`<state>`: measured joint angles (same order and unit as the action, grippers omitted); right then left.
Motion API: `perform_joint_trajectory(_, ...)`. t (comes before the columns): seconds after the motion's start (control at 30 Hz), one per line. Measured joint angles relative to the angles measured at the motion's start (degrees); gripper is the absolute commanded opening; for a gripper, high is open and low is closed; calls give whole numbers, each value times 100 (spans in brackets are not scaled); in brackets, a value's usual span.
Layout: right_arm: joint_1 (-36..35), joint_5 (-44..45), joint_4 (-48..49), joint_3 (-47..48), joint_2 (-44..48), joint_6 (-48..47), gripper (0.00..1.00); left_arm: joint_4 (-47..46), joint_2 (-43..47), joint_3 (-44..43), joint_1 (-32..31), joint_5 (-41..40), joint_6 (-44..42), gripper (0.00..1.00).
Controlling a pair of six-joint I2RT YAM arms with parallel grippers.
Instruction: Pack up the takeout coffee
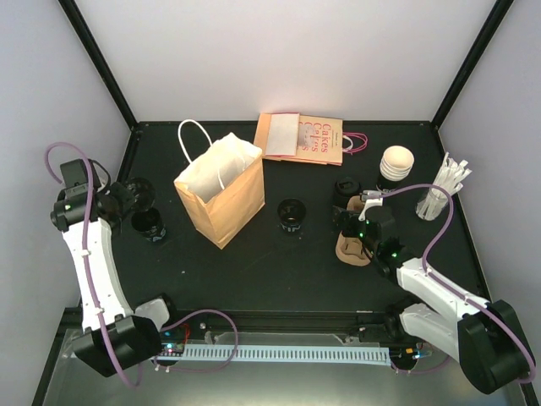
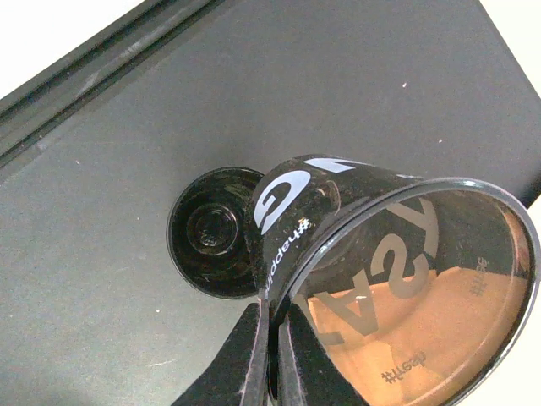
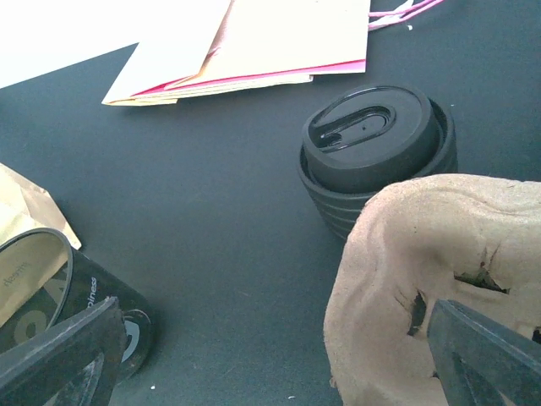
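Note:
My left gripper (image 2: 272,317) is shut on the rim of a black takeout cup (image 2: 313,211) with white lettering, one finger inside and one outside. It holds the cup tilted above the table at the far left (image 1: 140,194). A second black cup (image 2: 210,233) stands right below it (image 1: 152,225). A third black cup (image 1: 292,214) is beside the open brown paper bag (image 1: 221,199); in the right wrist view this cup (image 3: 59,292) seems to lie on its side. My right gripper (image 3: 270,364) is open, low over the brown pulp cup carrier (image 3: 439,271), at mid-right (image 1: 359,222).
A stack of black lids (image 3: 372,152) sits just behind the carrier. Flat paper bags (image 1: 300,138) lie at the back. A stack of white cups (image 1: 396,163) and a holder of white wrapped straws (image 1: 439,190) stand at the right.

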<state>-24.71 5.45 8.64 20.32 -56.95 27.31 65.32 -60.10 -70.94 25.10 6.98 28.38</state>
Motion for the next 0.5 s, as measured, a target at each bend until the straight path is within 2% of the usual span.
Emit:
perform_joint_trajectory(0.27,0,-2,9,-2,-11,0,100,-367,-151,737,374,262,208,2)
perform_joint_trajectory(0.43,0,-2,26,-2,-11,0,100,-396,-503,876,581,385,223,2)
perform_joint_trajectory(0.47,0,-2,31,-2,-11,0,100,-415,-544,907,610,396,223,4)
perform_joint_trajectory(0.5,0,-2,35,-2,-11,0,100,-431,-568,951,643,409,223,10)
